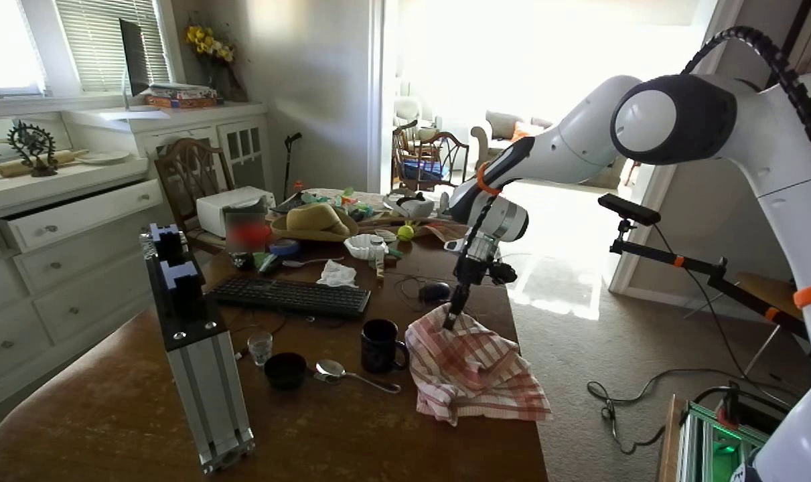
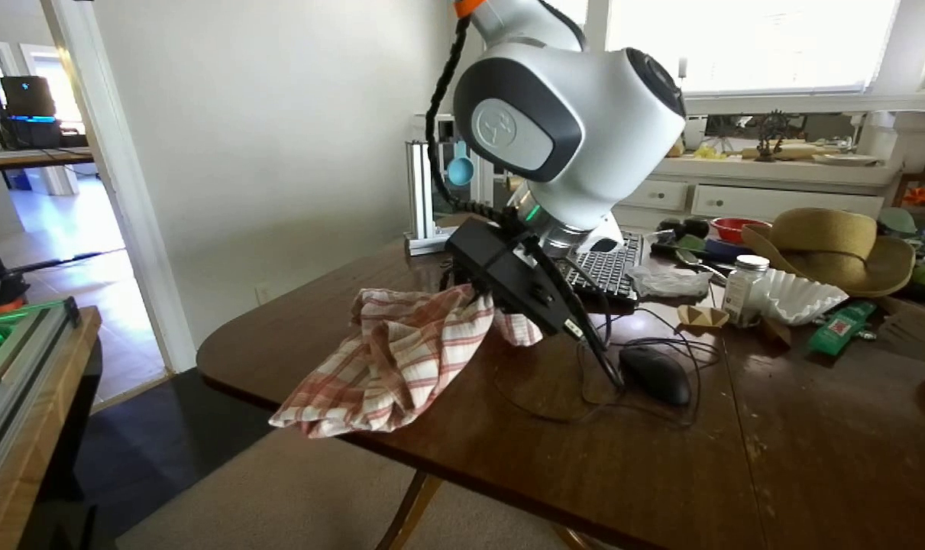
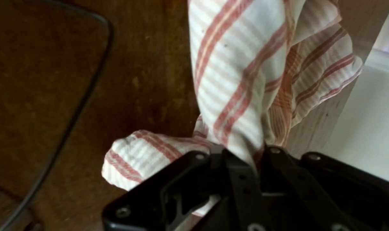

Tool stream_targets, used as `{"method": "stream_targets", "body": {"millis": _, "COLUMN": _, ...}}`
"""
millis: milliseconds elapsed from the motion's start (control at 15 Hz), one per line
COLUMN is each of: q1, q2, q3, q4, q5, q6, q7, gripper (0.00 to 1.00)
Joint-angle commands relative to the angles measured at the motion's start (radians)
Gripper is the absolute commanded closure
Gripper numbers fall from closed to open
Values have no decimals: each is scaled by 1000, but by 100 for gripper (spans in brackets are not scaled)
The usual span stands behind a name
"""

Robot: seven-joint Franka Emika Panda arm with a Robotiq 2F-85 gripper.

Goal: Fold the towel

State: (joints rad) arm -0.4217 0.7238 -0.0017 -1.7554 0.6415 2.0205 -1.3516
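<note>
The white towel with red stripes (image 1: 475, 371) lies crumpled near the table's edge beside the black mug. It also shows in an exterior view (image 2: 401, 359), where one end reaches over the table edge and another part is raised toward the gripper. My gripper (image 1: 451, 321) points down into the towel's upper part. In the wrist view the fingers (image 3: 242, 155) are closed on a bunched fold of the towel (image 3: 239, 73), with cloth spreading out on both sides. In an exterior view the wrist camera and arm hide the fingertips.
A black mug (image 1: 380, 347), a spoon (image 1: 358, 376), a dark bowl (image 1: 286, 370) and a glass (image 1: 260, 347) stand beside the towel. A mouse with its cable (image 2: 655, 374) and a keyboard (image 1: 291, 296) are behind. A metal-profile stand (image 1: 207, 388) rises from the table.
</note>
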Motion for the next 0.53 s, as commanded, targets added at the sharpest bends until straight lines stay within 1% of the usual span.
{"method": "stream_targets", "body": {"millis": 0, "q1": -1, "q2": 45, "q3": 2, "q4": 67, "q5": 95, "q6": 135, "q7": 56, "gripper": 97}}
{"method": "stream_targets", "body": {"millis": 67, "q1": 7, "q2": 46, "q3": 3, "q4": 72, "q5": 102, "q6": 207, "q7": 34, "gripper": 97}}
{"method": "stream_targets", "body": {"millis": 267, "q1": 27, "q2": 30, "q3": 16, "q4": 69, "q5": 76, "q6": 391, "q7": -11, "gripper": 97}}
{"method": "stream_targets", "body": {"millis": 467, "q1": 36, "q2": -17, "q3": 51, "q4": 3, "q5": 50, "q6": 550, "q7": -96, "gripper": 97}}
